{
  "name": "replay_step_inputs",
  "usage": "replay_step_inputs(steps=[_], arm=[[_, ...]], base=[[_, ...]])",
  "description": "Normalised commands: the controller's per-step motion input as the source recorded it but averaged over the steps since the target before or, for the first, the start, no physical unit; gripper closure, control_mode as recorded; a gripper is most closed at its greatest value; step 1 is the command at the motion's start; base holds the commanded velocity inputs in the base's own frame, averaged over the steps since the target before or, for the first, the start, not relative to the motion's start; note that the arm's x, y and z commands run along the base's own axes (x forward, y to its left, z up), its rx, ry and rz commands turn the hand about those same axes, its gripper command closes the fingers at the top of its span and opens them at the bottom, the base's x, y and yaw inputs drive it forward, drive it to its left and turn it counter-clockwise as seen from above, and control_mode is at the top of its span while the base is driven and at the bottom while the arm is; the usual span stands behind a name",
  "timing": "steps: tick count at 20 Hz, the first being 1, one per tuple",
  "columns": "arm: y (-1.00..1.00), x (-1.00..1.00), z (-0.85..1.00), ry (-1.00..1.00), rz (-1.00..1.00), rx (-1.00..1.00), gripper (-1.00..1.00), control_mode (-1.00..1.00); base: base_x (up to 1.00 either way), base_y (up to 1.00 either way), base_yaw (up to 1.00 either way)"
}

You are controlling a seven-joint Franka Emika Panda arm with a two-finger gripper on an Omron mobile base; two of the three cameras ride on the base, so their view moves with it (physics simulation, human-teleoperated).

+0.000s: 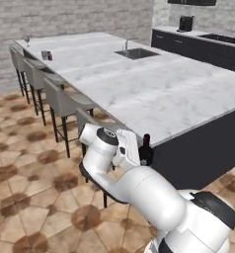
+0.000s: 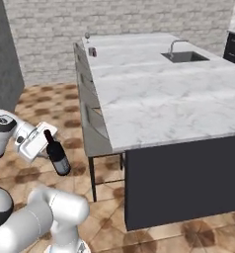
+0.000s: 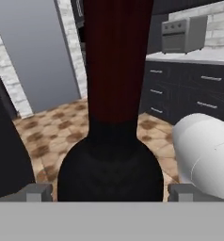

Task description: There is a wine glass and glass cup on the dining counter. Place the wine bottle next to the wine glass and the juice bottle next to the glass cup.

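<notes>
Gripper: the two-finger gripper (image 2: pixel 49 148) is closed on the tall dark, nearly black wine bottle with narrow neck and dark red top (image 2: pixel 57 152), its jaws standing wide around the bottle's body; in the hand view the bottle (image 3: pixel 115 117) rises between the two finger tips.
Wine bottle: carried in the air, tilted a little, off the short near end of the counter and lower than its top.
Dining counter: the large white marble top with grey veins on a dark base (image 1: pixel 154 94) stretches away ahead of the gripper.
Wine glass: the clear stemmed glass (image 1: pixel 26 39) stands at the far corner of the counter, well apart from the gripper.
Glass cup: the short greyish translucent tumbler (image 1: pixel 44 55) stands near the wine glass, a little closer to the gripper.
Juice bottle: the small squat reddish-purple bottle (image 1: pixel 50 56) is just beside the tumbler.
Stools: grey chairs (image 1: pixel 60 99) line the counter's long side between the gripper and the glasses.
</notes>
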Motion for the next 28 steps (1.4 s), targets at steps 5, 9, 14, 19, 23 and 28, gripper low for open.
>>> replay_step_inputs(steps=[5,9,14,19,23,28], arm=[[0.0,0.0,0.0,0.0,0.0,0.0,1.0,1.0],[0.0,0.0,0.0,0.0,0.0,0.0,1.0,1.0],[0.0,0.0,0.0,0.0,0.0,0.0,1.0,1.0],[0.0,0.0,0.0,0.0,0.0,0.0,1.0,1.0],[0.0,0.0,0.0,0.0,0.0,0.0,1.0,1.0],[0.0,0.0,0.0,0.0,0.0,0.0,1.0,1.0]], base=[[0.54,0.8,0.0],[0.59,0.75,0.0],[0.68,0.67,0.0],[0.74,0.61,0.0],[0.77,0.58,0.0],[0.79,0.57,0.0]])
